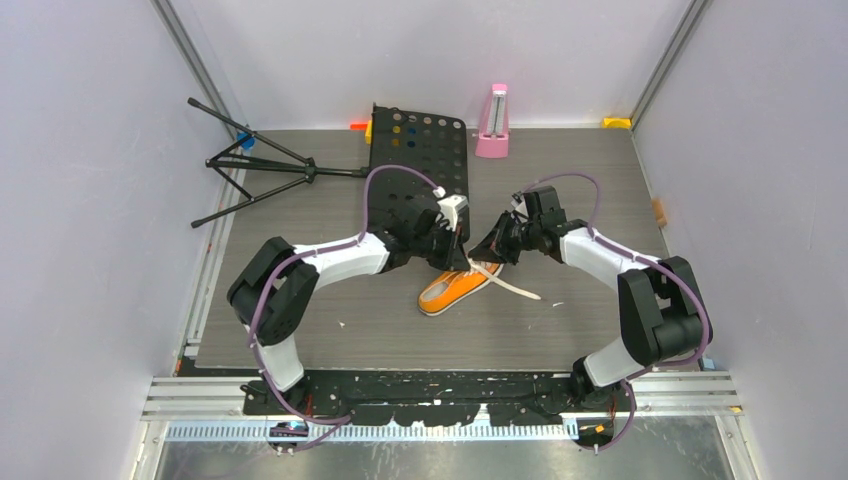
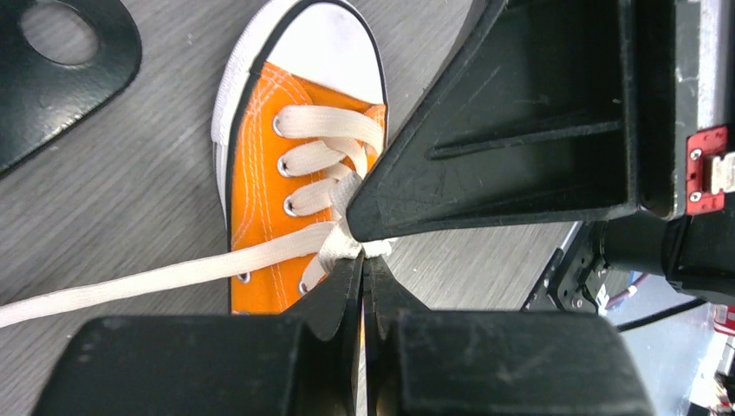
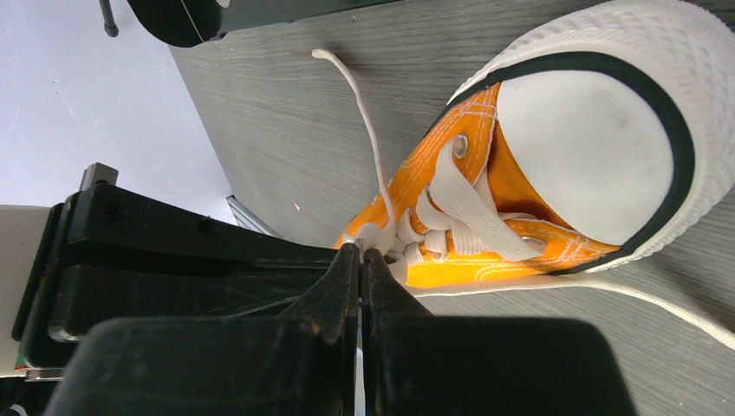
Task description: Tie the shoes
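A small orange sneaker [image 1: 452,291] with a white sole and toe cap lies mid-table, toe toward the back right. It also shows in the left wrist view [image 2: 260,156] and the right wrist view [image 3: 572,147]. Both grippers meet over its upper lacing. My left gripper [image 1: 461,262] is shut on a bunch of white lace [image 2: 351,247] at the top eyelets. My right gripper [image 1: 491,252] is shut on lace [image 3: 374,236] at the same spot, tip to tip with the left. One lace end [image 1: 520,291] trails right on the table, and another [image 3: 347,95] runs away from the shoe.
A black perforated plate [image 1: 420,150] lies behind the shoe. A pink upright object [image 1: 492,122] stands at the back. An open black tripod stand [image 1: 262,166] lies at the back left. Grey walls close in on both sides.
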{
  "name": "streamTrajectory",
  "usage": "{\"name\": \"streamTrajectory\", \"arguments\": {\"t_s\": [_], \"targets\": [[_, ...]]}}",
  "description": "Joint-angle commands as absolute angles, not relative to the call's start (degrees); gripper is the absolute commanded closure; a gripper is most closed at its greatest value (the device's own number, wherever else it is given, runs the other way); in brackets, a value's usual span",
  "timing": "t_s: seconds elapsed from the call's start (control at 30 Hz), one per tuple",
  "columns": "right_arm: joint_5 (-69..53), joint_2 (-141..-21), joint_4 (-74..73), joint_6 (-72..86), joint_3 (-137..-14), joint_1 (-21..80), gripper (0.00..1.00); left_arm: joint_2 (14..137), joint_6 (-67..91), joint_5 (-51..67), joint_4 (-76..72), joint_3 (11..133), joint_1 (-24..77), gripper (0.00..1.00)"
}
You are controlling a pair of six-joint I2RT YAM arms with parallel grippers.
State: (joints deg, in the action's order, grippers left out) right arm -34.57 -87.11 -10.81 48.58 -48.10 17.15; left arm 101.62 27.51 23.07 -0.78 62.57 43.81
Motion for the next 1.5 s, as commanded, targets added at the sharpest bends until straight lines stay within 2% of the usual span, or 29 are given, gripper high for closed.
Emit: {"name": "streamTrajectory", "arguments": {"t_s": [0.0, 0.3, 0.53, 0.67, 1.33, 1.43, 1.47], "targets": [[-34.45, -85.56, -10.84, 47.73, -49.70, 17.39, 1.00, 101.08, 28.30, 19.01, -5.63, 63.39, 43.86, 0.96], [-34.54, -85.78, -10.81, 47.87, -49.74, 17.32, 1.00, 101.43, 27.70, 17.85, -7.22, 63.06, 43.86, 0.95], [-34.65, -85.87, -10.29, 48.69, -49.58, 17.32, 1.00, 103.54, 28.01, 23.90, -9.29, 62.51, 43.37, 0.79], [-34.77, -86.45, -8.72, 49.91, -48.95, 17.30, 1.00, 103.32, 29.08, 26.33, -13.33, 59.84, 42.57, 0.74], [-37.22, -90.20, 8.04, 62.27, -41.64, 16.79, 1.00, 106.70, 31.99, 27.23, -30.10, 54.84, 42.36, 0.73], [-37.25, -89.87, 10.90, 64.99, -39.84, 16.79, 1.00, 107.58, 33.85, 26.92, -32.46, 54.64, 42.36, 0.78], [-37.46, -89.76, 11.72, 66.00, -39.31, 16.79, 1.00, 107.73, 34.42, 26.90, -32.99, 54.66, 42.36, 0.84]]}}
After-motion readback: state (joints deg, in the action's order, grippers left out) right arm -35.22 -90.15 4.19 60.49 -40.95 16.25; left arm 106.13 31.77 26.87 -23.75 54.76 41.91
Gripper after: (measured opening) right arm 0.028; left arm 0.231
